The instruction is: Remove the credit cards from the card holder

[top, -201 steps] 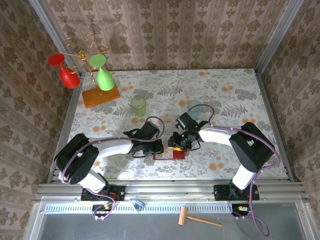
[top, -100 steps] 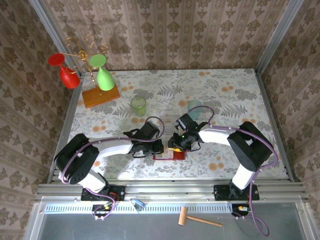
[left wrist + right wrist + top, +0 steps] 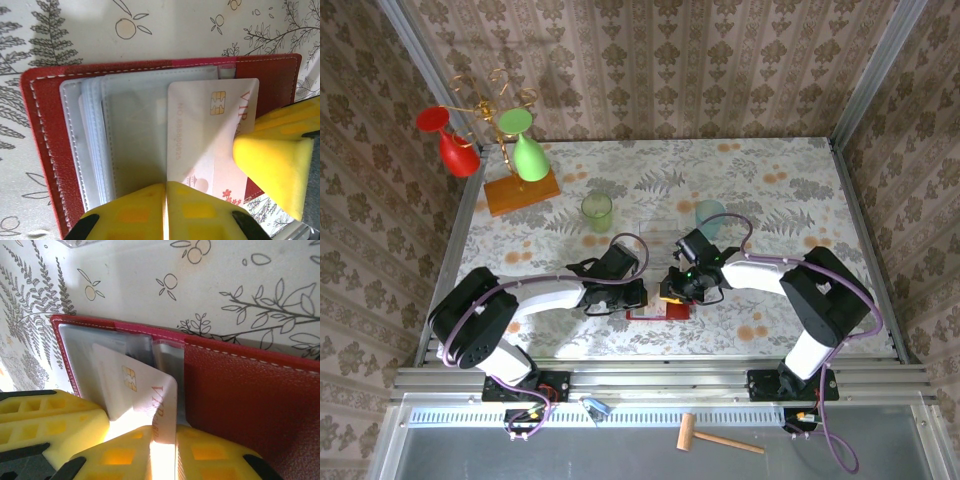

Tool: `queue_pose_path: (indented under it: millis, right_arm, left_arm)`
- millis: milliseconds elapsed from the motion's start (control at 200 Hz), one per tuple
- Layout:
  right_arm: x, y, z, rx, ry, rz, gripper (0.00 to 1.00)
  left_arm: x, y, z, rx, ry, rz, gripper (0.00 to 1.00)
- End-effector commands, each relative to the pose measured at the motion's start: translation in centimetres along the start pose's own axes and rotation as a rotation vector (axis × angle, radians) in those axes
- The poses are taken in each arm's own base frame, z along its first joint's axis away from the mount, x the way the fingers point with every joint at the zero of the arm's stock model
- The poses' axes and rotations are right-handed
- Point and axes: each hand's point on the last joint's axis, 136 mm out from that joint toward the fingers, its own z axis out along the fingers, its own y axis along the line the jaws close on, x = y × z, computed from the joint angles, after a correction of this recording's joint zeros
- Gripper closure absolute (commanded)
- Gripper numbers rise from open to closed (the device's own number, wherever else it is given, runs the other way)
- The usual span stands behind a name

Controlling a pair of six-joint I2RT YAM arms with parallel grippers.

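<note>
The left gripper (image 3: pixel 165 200) hasn't budged in the last second; its jaws are open just a crack and its tips are planted on the near edge of the holder (image 3: pixel 42 150), pinning it flat as far as I can judge, though I can't tell whether a clear sleeve is nipped between them; the holder lies open on the table (image 3: pixel 790 190) just in front of the two arms, its stack of clear pockets (image 3: pixel 130 135) on its left half; a pale card (image 3: pixel 200 130) with a chip sits part-way out of those pockets, reaching across the fold onto the holder's bare red half; whether another card lies deeper in the sleeves I can't tell; what has changed is on the right: the right gripper (image 3: pixel 165 452), whose jaws stood noticeably wider a second ago, has narrowed onto the card's near edge at the holder's near side, and the arm has shifted a touch; from its own wrist view the card now runs down between its two yellow fingers and bows up off the holder, so I'd call that a pinch just made; to my mind the first card is caught but not yet free, and the next move is a steady pull away from the holder while the left keeps it down; too steep a tug might drag the holder along or let the thin card slip.
</note>
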Motion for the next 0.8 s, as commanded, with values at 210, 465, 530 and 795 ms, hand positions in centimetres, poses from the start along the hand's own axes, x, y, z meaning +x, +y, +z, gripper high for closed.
queue_pose_path:
  millis: [210,465,530,795]
  right_arm:
    - [0.0,-1.2,-1.0,0.016,-0.029,0.027,0.89]
    - [0.0,-2.5,-2.0,0.042,-0.034,0.028,0.89]
    - [-0.1,-2.7,-2.3,0.049,-0.031,0.019,0.89]
    - [-0.1,-3.3,-3.2,0.091,-0.017,-0.016,0.89]
  left_arm:
    - [1.0,1.4,0.2,-0.04,0.029,-0.017,0.89]
    - [1.0,1.3,0.1,-0.042,0.027,-0.016,0.89]
    - [1.0,1.3,0.1,-0.042,0.027,-0.018,0.89]
    - [1.0,1.4,0.1,-0.043,0.026,-0.022,0.89]
